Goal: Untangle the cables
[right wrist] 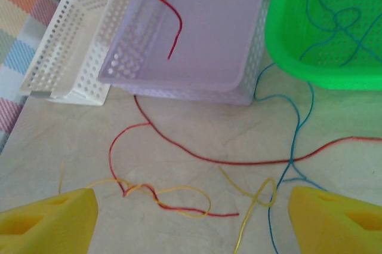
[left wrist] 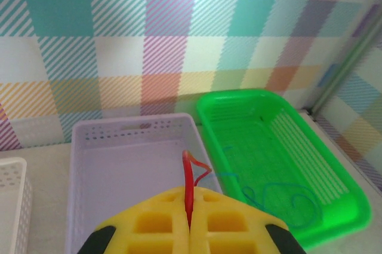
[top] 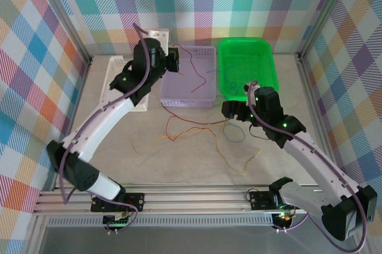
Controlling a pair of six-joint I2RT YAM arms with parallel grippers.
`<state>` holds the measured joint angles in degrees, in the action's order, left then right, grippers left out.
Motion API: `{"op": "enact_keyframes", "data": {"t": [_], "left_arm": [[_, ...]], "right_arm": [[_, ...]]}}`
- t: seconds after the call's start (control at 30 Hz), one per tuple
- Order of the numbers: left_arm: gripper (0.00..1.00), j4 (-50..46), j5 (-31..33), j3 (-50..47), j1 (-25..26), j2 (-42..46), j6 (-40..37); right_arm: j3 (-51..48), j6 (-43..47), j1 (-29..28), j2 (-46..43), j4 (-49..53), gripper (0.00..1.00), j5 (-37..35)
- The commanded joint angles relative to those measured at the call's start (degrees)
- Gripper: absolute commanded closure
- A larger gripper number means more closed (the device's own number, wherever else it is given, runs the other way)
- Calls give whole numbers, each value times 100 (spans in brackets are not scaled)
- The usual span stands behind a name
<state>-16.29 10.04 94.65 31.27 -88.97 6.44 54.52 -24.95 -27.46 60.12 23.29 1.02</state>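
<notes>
The left claw [left wrist: 190, 218] is pressed together, pinching a red cable [left wrist: 188, 182] that rises as a short kinked end just past its fingertips. Directly below and ahead of this claw is the purple basket [left wrist: 119, 131], and in the right wrist view the cable's free end dangles inside it, so this strand looks separated and close to being dropped in. To the claw's right is the green basket [left wrist: 334, 182], with a blue cable [left wrist: 280, 191] looped on its floor. To its left is the corner of a white basket [left wrist: 12, 206].

The right claw [right wrist: 191, 218] is spread wide with nothing between its fingers, hovering over the table [right wrist: 71, 146]. Just ahead of it a yellow cable [right wrist: 179, 191] and a second red cable [right wrist: 197, 157] cross and twist together, and the blue cable [right wrist: 298, 116] comes down over the green basket's rim into the same crossing.

I judge the task partly done. One red strand is lifted free and some blue lies in a basket. What is left is the knot of red, yellow and blue in front of the right claw.
</notes>
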Motion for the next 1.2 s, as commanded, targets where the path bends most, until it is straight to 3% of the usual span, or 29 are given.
{"op": "enact_keyframes", "data": {"t": [0.0, 0.3, 0.5, 0.7, 0.97, 1.17], "left_arm": [[100, 199, -109, 707, -139, -392, -137], [100, -206, -170, 1499, -340, -2013, -76], [100, -257, -379, 1715, -394, -2735, 100], [100, -322, -406, 1861, -507, -3243, 306], [99, -473, -641, 2077, -613, -3889, 473], [72, -522, -804, 2147, -670, -4219, 524]], "right_arm": [[678, 273, -40, 493, 390, 17, -517], [2659, 1335, -32, 2715, 835, 18, -1218], [3944, 1715, 92, 4111, 1175, 24, -1442], [4606, 1567, 546, 5013, 1192, 35, -856], [5483, 1564, 772, 5976, 1334, 36, -330], [5770, 1542, 879, 6354, 1193, 37, -2]]}}
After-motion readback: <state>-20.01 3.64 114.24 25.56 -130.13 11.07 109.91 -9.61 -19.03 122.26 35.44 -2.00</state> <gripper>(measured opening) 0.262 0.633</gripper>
